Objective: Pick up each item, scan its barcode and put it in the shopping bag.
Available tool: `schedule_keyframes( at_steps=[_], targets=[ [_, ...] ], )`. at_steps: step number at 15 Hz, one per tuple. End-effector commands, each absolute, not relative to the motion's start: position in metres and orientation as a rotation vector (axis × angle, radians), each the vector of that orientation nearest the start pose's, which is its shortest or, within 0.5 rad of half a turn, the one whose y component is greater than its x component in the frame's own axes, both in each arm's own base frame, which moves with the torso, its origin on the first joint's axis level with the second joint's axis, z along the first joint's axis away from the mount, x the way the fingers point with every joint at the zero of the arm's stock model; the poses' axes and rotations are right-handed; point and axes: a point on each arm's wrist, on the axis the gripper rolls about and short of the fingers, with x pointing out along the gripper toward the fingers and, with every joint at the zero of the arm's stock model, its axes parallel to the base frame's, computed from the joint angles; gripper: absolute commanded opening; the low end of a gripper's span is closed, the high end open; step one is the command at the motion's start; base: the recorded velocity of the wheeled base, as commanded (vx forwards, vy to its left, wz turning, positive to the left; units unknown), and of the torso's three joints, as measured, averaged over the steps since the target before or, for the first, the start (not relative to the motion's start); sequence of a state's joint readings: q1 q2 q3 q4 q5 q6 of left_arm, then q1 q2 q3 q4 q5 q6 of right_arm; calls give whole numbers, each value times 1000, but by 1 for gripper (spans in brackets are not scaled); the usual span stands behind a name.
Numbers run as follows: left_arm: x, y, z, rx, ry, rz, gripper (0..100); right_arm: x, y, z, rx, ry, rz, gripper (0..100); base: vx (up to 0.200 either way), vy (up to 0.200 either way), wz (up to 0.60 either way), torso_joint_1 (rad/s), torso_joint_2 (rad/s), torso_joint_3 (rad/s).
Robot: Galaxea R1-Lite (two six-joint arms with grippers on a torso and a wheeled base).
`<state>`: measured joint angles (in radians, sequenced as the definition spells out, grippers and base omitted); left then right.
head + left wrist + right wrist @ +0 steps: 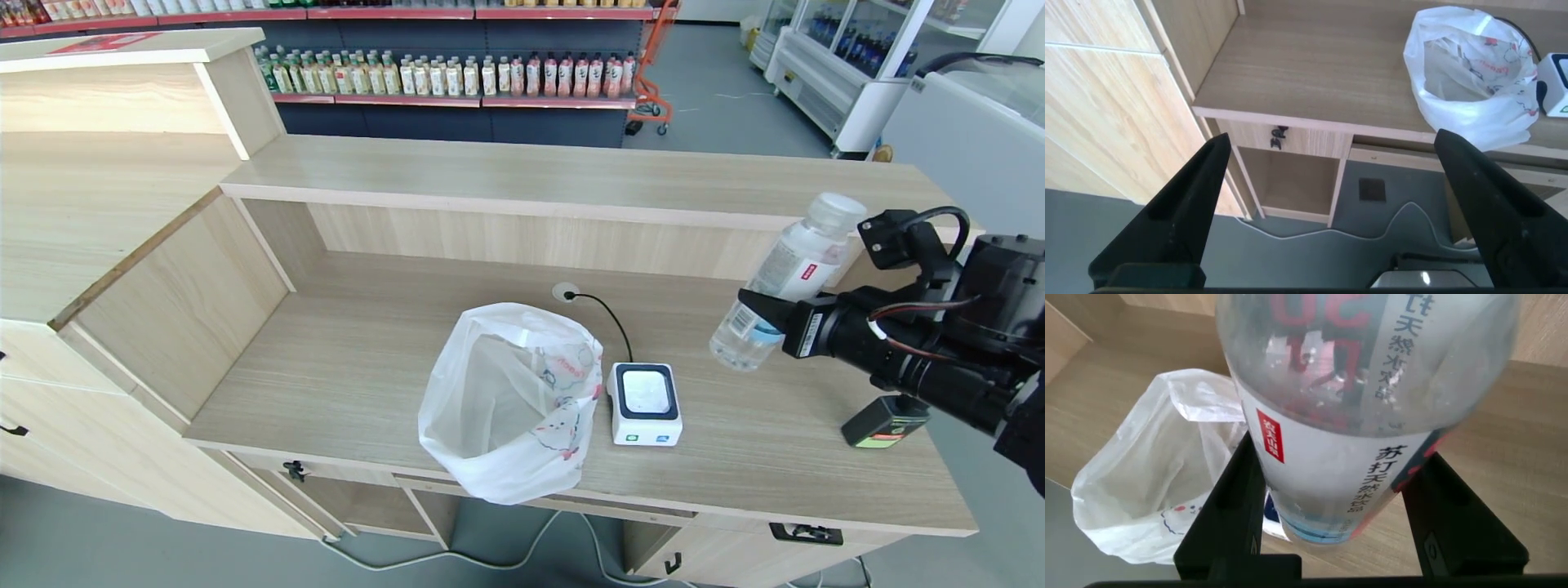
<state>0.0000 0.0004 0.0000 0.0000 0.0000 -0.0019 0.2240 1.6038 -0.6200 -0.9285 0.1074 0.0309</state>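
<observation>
At the near left, off the counter's [367,384] front edge, my left gripper [1333,139] is hanging wide apart. On the counter, the shopping bag [510,400] is sitting open just left of the scanner [645,402]. Farther right, my right gripper [763,317] is clamping the tilted water bottle [788,273] above the counter.

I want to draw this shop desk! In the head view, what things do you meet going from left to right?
shopping bag → scanner → water bottle → small dark box
</observation>
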Motion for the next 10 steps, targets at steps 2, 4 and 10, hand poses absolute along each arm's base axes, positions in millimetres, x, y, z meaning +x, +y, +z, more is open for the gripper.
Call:
schedule_keyframes(
  at_steps=[2,4,10],
  targets=[
    [-23,0,75,-3,0,0,100,262,63,190,27,64,336,0,0,0,0,0,0,0],
    [-23,0,75,-3,0,0,100,264,67,188,28,73,350,0,0,200,0,0,0,2],
    [-23,0,75,0,0,0,100,275,99,164,11,149,442,0,0,167,0,1,1,4]
  ],
)
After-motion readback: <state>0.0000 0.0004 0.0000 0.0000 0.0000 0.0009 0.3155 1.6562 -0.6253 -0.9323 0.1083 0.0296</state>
